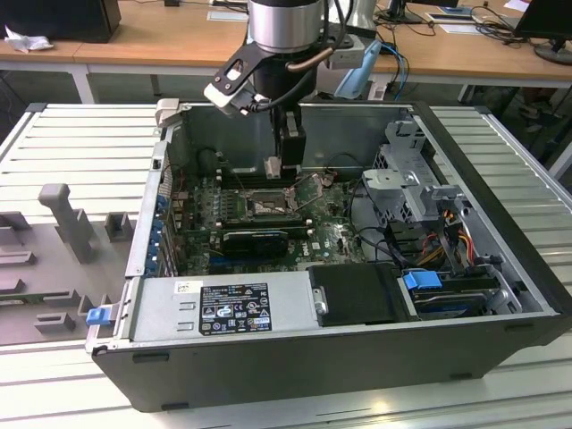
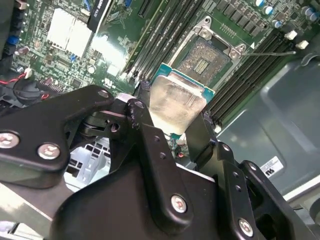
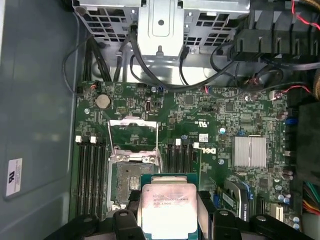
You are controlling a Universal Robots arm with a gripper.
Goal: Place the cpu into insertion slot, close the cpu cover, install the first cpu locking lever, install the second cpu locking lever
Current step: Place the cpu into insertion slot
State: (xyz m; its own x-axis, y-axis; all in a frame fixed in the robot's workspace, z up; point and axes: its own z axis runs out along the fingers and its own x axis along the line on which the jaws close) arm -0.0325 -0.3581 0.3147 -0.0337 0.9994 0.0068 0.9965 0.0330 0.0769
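Exterior view: cpu (image 1: 273, 167) (held) near cables (image 1: 365, 192)

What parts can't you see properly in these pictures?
- The cpu: one edge cut off by the first wrist view's border; sides covered by the jaws.
- The insertion slot: a corner hidden behind the cpu, first wrist view.
- The slot pins: too small in the exterior view.

**A robotics lab in an office-like room**

A robot arm (image 1: 284, 22) with a gripper (image 1: 274, 166) hangs over an open computer case (image 1: 357, 357), whose green circuit board (image 1: 335, 237) lies bare. The case sits on a ribbed metal workbench (image 1: 80, 134) beside grey plastic holders (image 1: 67, 219). Behind it stand wooden desks (image 1: 161, 40) with a monitor stand (image 1: 556, 52), papers (image 1: 460, 27) and trailing cables (image 1: 399, 67), as in a research lab.
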